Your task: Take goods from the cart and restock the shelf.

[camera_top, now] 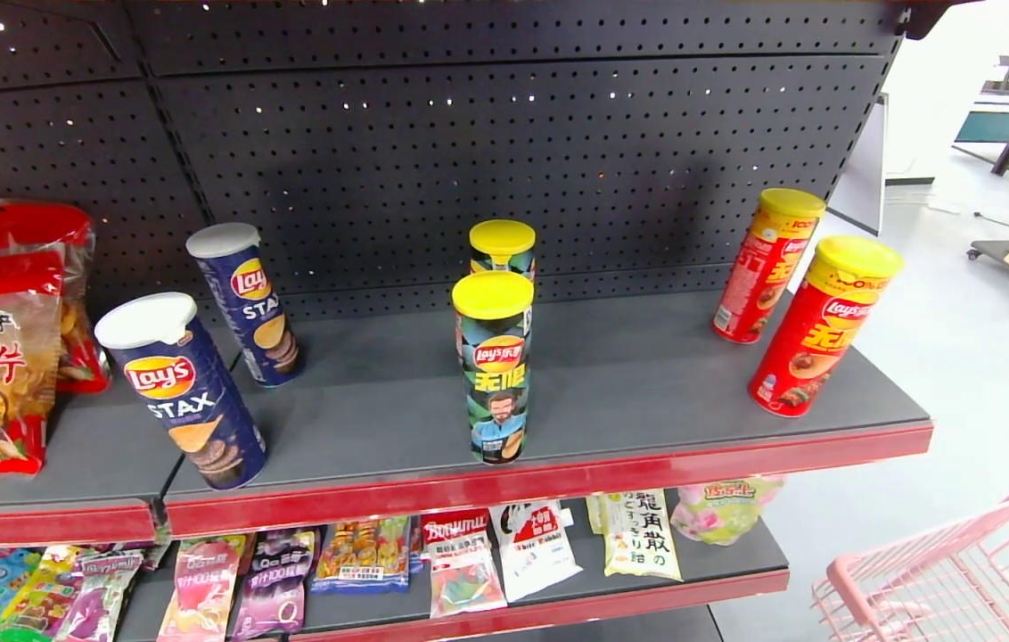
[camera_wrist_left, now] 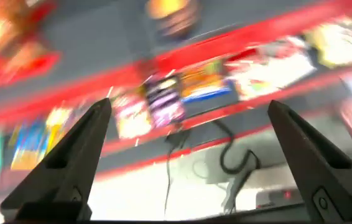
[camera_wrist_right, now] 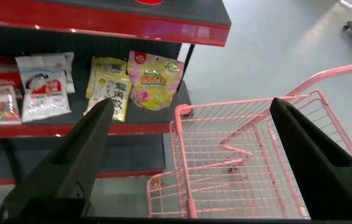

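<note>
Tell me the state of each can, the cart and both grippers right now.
Blue cans: standing upright, lids on.
Green cans: standing upright, lids on.
Red cans: standing upright, lids on.
Pink cart: no goods visible in the part shown.
Left gripper: open, empty.
Right gripper: open, empty.

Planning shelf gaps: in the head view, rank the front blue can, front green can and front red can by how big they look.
1. The front blue can looks largest, though nearness to the camera may add to that.
2. The front red can and the front green can look about alike, so I won't rank them.
</note>
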`<state>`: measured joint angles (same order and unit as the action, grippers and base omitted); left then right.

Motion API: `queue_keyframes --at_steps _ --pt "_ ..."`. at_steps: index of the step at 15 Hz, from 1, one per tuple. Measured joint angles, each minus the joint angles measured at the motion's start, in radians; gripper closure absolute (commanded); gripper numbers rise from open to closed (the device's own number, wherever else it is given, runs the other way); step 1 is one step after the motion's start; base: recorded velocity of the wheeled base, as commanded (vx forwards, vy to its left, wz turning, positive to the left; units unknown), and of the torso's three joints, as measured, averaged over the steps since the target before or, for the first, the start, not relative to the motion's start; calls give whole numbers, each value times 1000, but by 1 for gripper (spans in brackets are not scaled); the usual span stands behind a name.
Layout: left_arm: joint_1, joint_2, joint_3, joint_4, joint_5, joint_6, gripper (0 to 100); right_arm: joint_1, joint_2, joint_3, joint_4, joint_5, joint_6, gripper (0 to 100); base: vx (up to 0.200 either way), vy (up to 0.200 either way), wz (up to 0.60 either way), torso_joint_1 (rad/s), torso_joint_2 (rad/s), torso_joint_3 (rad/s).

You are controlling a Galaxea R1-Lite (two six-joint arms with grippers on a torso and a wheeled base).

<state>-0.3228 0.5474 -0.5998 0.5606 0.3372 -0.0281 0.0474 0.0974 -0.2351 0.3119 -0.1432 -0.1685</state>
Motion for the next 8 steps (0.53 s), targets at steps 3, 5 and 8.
queue_keyframes --at_steps 3,5,8 --pt "111 -234 45 55 -47 -17 0 0 -10 3 -33 10 95 0 0 0 0 0 0 0" --pt "119 -353 114 -6 -67 -46 0 0 -13 8 -32 11 98 0 0 0 0 0 0 0" --pt "144 -423 220 -92 63 -69 0 0 -16 27 -55 99 99 0 0 0 0 0 0 0"
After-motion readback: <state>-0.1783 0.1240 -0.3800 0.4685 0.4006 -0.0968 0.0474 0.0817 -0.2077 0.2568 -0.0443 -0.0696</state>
